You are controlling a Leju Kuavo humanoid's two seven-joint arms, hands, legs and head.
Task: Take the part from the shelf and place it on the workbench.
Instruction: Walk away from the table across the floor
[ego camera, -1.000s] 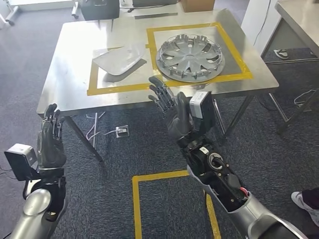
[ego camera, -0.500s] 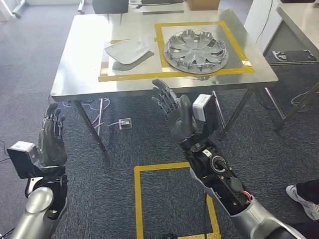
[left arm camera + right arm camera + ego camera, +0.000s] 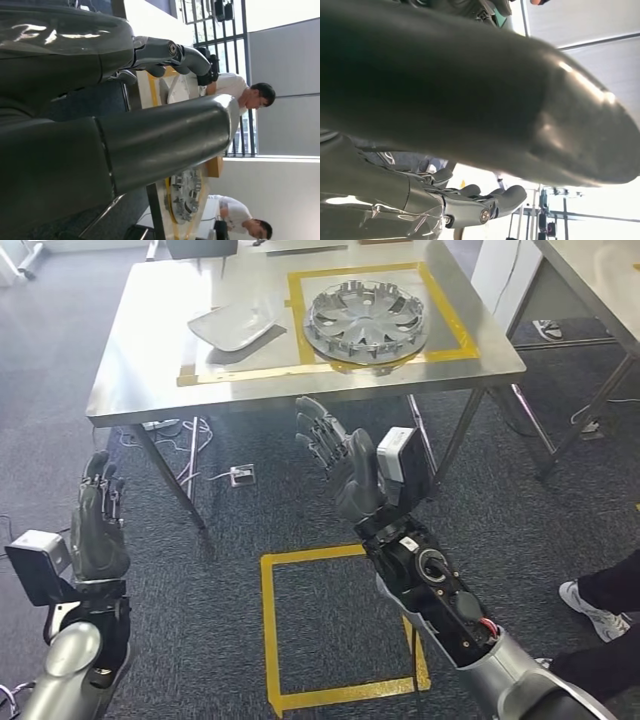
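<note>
Cut off at the head view's right edge: shoe (image 3: 592, 612) and dark trouser leg. Far edge of bench (image 3: 136, 360) mostly in view just below the top. Second bench (image 3: 596, 280) clipped upper right.

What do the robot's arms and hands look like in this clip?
Both arms are silver. The right arm has an uncovered black forearm section showing a round metal ring and red wiring. The left hand and right hand are dark grey, each with a white-and-black camera box at the wrist.
</note>
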